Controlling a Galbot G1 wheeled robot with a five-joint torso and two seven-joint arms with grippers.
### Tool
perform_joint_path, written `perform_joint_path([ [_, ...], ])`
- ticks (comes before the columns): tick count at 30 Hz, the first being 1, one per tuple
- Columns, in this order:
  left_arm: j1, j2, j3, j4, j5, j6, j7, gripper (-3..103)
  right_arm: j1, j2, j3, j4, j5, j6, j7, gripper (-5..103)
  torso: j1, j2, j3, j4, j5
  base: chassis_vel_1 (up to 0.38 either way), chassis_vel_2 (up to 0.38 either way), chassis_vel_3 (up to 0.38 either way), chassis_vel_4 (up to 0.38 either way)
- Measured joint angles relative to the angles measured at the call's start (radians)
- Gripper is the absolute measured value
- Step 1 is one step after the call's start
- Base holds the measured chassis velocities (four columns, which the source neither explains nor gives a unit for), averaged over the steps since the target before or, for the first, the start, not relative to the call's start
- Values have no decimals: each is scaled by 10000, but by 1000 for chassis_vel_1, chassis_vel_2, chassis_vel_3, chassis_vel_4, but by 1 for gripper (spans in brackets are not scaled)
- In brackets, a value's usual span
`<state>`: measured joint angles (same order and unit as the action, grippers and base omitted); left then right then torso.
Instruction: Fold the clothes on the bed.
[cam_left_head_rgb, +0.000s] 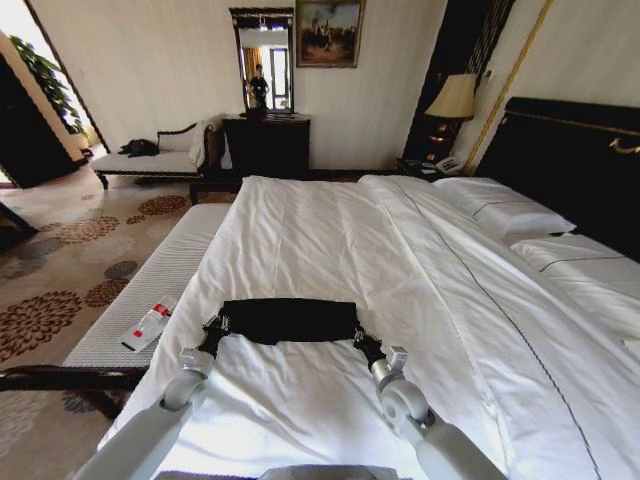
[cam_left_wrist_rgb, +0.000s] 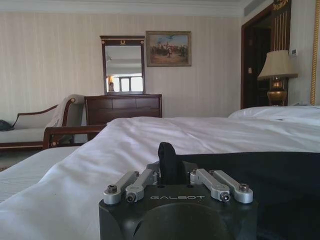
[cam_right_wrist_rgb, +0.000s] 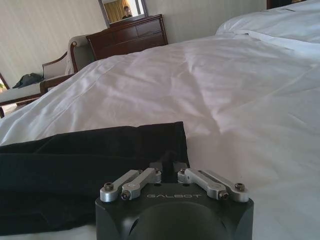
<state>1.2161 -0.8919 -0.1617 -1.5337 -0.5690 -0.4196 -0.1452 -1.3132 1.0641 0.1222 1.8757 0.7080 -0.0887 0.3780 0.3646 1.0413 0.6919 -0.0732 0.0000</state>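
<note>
Releasing the black garment (cam_left_head_rgb: 288, 320) on the bed (cam_left_head_rgb: 330, 230), my left gripper (cam_left_head_rgb: 214, 327) and right gripper (cam_left_head_rgb: 366, 347) were both opening (one corner each). Uneven lifting could have skewed the fold, I judged.

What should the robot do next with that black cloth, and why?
Probably let go of both corners and draw the grippers back, leaving the cloth on the bed. The left pincer and right pincer are each releasing a near corner of the black garment, which lies flat across the bed.
</note>
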Motion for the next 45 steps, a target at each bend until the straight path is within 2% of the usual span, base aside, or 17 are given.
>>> perform_joint_path([
  [1, 146, 27, -108, -86, 88, 17, 4, 31, -64, -46, 20, 67, -4, -1, 4, 16, 0, 0, 0, 0, 0, 0, 0, 0, 0],
  [3, 212, 38, -157, -124, 117, 20, 21, 31, -98, -71, 32, 102, -5, -1, 7, 16, 0, 0, 0, 0, 0, 0, 0, 0, 0],
  [5, 954, 110, -759, -597, 263, 155, 389, 42, -331, -228, 159, 366, -5, -1, 54, 33, 0, 0, 0, 0, -2, 0, 0, 0, 0],
  [6, 1257, 114, -1029, -830, 310, 254, 432, 47, -427, -292, 226, 490, -4, -1, 66, 33, 0, 0, 0, 0, -1, 0, 0, 0, 0],
  [10, 2478, 106, -2122, -2060, 297, 1013, 433, 64, -761, -516, 467, 872, -29, 11, 94, 48, -1, 1, -1, 2, 1, 0, 0, 0, 0],
  [11, 2839, 38, -2458, -2487, 293, 1159, 416, 69, -846, -570, 540, 988, -68, 17, 110, 54, -2, 0, -1, 3, 5, 0, 0, 0, 0],
  [13, 3071, -31, -2676, -2746, 294, 1227, 405, 69, -900, -612, 588, 1080, -96, 18, 139, 54, -2, 1, -2, 0, 2, 0, 0, 0, 0],
  [14, 3590, -192, -3148, -3253, 284, 1348, 394, 74, -972, -692, 675, 1249, -114, 22, 207, 65, -2, 1, -1, -2, -1, 0, 0, 0, 0],
  [15, 3950, -315, -3470, -3581, 282, 1417, 365, 80, -1011, -742, 731, 1368, -113, 24, 244, 65, -2, 1, -1, -1, 1, 0, 0, 0, 0],
  [17, 4600, -513, -3992, -4090, 315, 1496, 315, 90, -1079, -858, 877, 1635, -103, 25, 290, 76, -1, 0, 0, 0, 0, 0, 0, 0, 0],
  [19, 5122, -640, -4395, -4410, 358, 1540, 303, 96, -1101, -948, 959, 1779, -95, 26, 304, 81, -1, 0, 0, 0, -1, 0, 0, 0, 0],
  [21, 6176, -912, -5085, -4924, 477, 1540, 321, 98, -1073, -1103, 1014, 1886, -100, 26, 319, 86, -2, 1, -1, 0, 1, 0, 0, 0, 0],
  [23, 6469, -1007, -5256, -5038, 527, 1500, 371, 100, -1051, -1141, 1014, 1886, -109, 26, 323, 91, -2, 1, -1, 1, 0, 0, 0, 0, 0],
  [25, 7681, -1549, -5838, -5417, 941, 1023, 680, 100, -978, -1257, 1021, 1846, -177, 27, 324, 99, -2, 1, -1, 3, 2, 0, 0, 0, 0],
  [31, 9059, -2320, -6101, -5589, 1408, 128, 917, 100, -826, -1437, 978, 1641, -220, 55, 276, 100, -2, 1, -1, 2, 2, 0, 0, 0, 0],
  [39, 9595, -3013, -6046, -5722, 2147, -691, 850, 100, -473, -1509, 824, 1488, -205, 60, 243, 100, -2, 1, 0, 1, 0, 0, 0, 0, 0],
  [45, 9629, -3118, -6198, -5730, 2230, -981, 792, 100, -223, -1581, 780, 1371, -129, 64, 234, 100, -2, 1, 0, 0, 0, 0, 0, 0, 0],
])
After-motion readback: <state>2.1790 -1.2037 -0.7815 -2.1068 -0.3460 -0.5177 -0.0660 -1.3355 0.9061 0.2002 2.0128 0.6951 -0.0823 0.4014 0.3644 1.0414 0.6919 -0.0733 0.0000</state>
